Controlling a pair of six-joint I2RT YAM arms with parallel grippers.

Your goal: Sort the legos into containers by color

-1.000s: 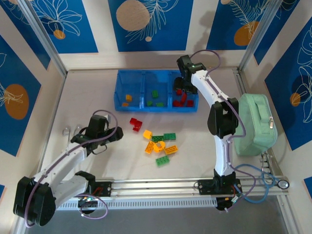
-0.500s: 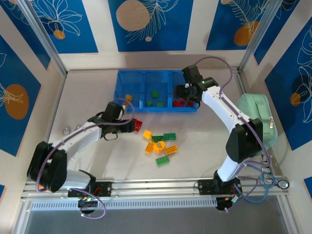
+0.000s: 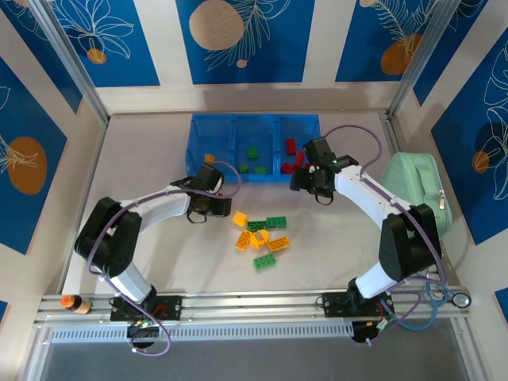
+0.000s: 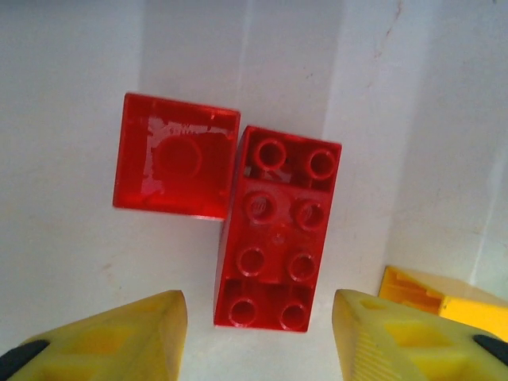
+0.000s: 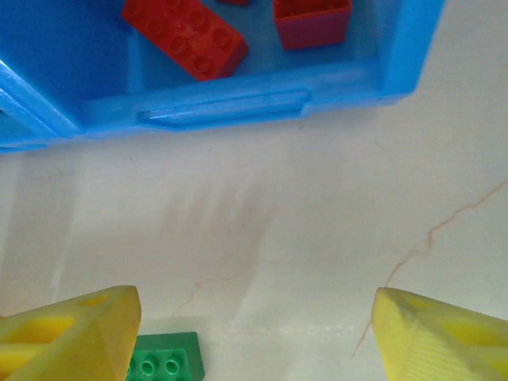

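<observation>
My left hand (image 4: 259, 321), released, straddles the red eight-stud lego (image 4: 278, 230) on the desk (image 4: 79, 262), a yellow brick (image 4: 429, 290) half hidden at 4 o'clock; my right hand (image 5: 258, 333) gapes empty, the blue bin (image 5: 238, 99) at its 12 o'clock.

On the left gripper (image 4: 258, 305), both yellow fingers (image 4: 119, 341) run off the bottom edge; a yellow brick (image 4: 432, 298) outside one jaw is cropped at the corner. By the right gripper (image 5: 258, 309), a green brick (image 5: 163, 361) beside one jaw is cut at the bottom; ahead of the jaws, the blue bin (image 5: 238, 103) and its red bricks (image 5: 186, 36) run off the top.
</observation>
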